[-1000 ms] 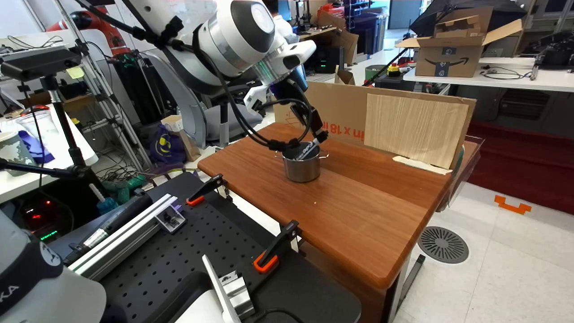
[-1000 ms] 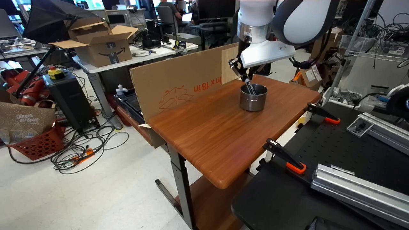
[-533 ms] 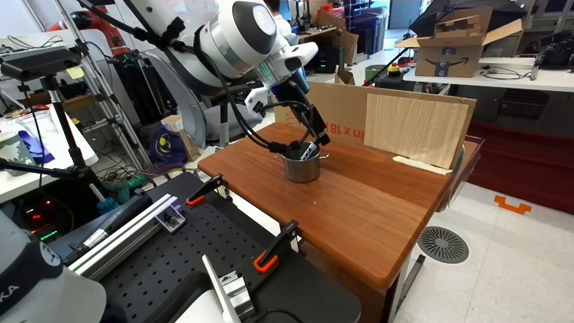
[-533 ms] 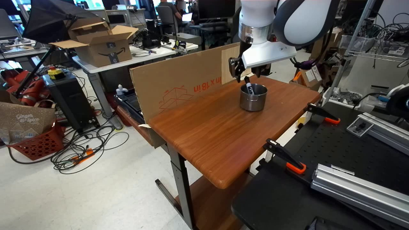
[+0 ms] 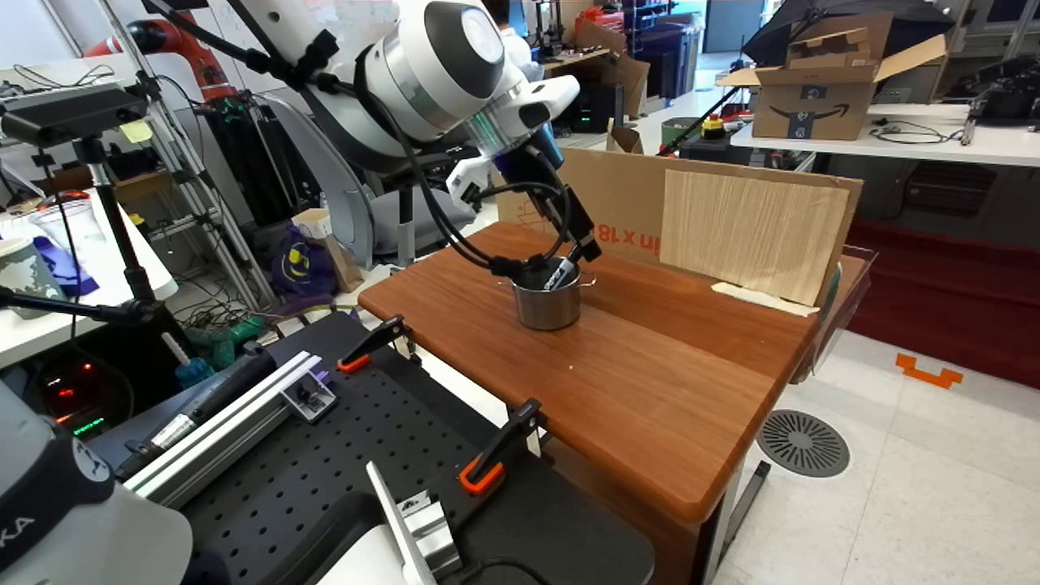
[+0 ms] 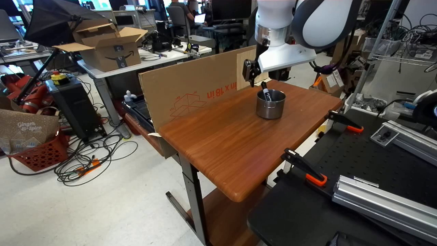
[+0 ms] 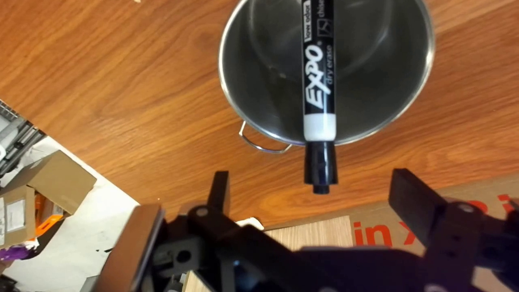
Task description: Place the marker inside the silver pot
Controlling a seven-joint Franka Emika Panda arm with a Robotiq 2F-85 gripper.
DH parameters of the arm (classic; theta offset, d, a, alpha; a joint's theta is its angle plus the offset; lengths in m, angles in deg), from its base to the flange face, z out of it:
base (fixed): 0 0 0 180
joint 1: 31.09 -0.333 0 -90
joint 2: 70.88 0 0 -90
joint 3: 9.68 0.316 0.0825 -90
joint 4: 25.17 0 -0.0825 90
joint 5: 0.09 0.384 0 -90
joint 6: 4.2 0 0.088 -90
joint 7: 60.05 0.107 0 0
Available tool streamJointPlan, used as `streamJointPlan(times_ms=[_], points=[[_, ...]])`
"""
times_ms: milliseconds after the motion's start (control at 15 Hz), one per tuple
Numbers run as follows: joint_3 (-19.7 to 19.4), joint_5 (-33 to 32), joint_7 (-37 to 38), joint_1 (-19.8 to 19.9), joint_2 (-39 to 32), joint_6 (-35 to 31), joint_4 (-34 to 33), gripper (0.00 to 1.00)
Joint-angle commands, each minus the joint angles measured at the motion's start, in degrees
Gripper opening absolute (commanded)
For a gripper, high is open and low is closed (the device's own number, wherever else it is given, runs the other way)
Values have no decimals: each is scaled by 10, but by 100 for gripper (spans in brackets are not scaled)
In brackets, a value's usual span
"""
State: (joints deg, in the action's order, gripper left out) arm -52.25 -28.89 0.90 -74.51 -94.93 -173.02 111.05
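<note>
Black marker [image 7: 319, 93], gripped a second ago, leans free in the silver pot [image 6: 269, 111], tool [image 7: 311, 174] spread wide

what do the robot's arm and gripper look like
The arm is white and rounded, with blackish trim and silvery rings; black cables run along it. Its white base carries a dark band showing the letters "KA". The gripper is black, with two blocky fingers.

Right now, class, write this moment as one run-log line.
end effector: open, not touching marker; marker: tilted in silver pot, one end protruding; silver pot: upright on table; placement: appears done
</note>
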Motion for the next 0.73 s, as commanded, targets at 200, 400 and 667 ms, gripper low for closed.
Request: streamJointPlan(times_ms=[200, 400, 667], points=[[4, 5, -33, 14, 67, 32, -5, 100], [-4, 0, -26, 9, 60, 23, -14, 100], [-3, 0, -29, 9, 66, 28, -10, 100]])
